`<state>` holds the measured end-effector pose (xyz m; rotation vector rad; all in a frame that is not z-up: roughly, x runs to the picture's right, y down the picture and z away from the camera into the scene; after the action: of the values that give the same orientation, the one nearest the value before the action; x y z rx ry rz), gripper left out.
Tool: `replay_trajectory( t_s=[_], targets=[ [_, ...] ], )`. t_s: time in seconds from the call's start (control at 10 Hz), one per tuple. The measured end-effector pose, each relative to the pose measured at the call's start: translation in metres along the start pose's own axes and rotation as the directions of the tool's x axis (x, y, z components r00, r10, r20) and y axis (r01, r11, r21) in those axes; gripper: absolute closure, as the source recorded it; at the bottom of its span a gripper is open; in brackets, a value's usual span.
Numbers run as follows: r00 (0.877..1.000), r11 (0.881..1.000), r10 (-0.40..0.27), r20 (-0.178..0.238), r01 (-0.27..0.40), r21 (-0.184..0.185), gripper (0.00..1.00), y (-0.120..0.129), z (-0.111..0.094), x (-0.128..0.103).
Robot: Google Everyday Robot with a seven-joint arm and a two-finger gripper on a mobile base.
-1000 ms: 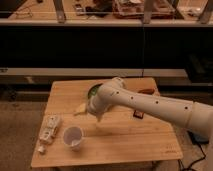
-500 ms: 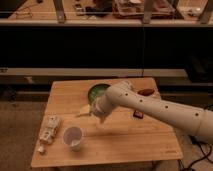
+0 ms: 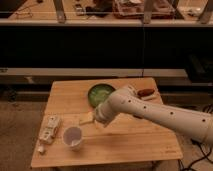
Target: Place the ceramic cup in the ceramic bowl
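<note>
The small white ceramic cup (image 3: 73, 137) stands upright on the wooden table (image 3: 130, 145), near its front left. The green ceramic bowl (image 3: 101, 93) sits at the back middle of the table, partly hidden behind my arm. My white arm reaches in from the right. My gripper (image 3: 87, 119) is low over the table between bowl and cup, a little up and right of the cup and apart from it. It holds nothing that I can see.
A white power strip lies at the table's left edge, left of the cup. A small brown object (image 3: 146, 92) lies at the back right. Dark shelving stands behind the table.
My arm has moved toward the table's front, bringing the gripper closer to the cup. More of the bowl shows now. Cup and bowl have not moved.
</note>
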<state>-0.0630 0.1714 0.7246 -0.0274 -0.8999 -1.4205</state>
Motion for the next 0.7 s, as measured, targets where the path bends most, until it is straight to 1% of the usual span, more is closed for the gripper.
replay_trajectory(
  t_s=[0.3,0.7],
  targets=[
    [0.998,0.998,-0.064,0.015,0.064,-0.012,0.22,-0.011,0.009,-0.016],
    [0.995,0.994,-0.097,0.020,0.097,-0.043,0.22,-0.016,0.022,-0.024]
  ],
)
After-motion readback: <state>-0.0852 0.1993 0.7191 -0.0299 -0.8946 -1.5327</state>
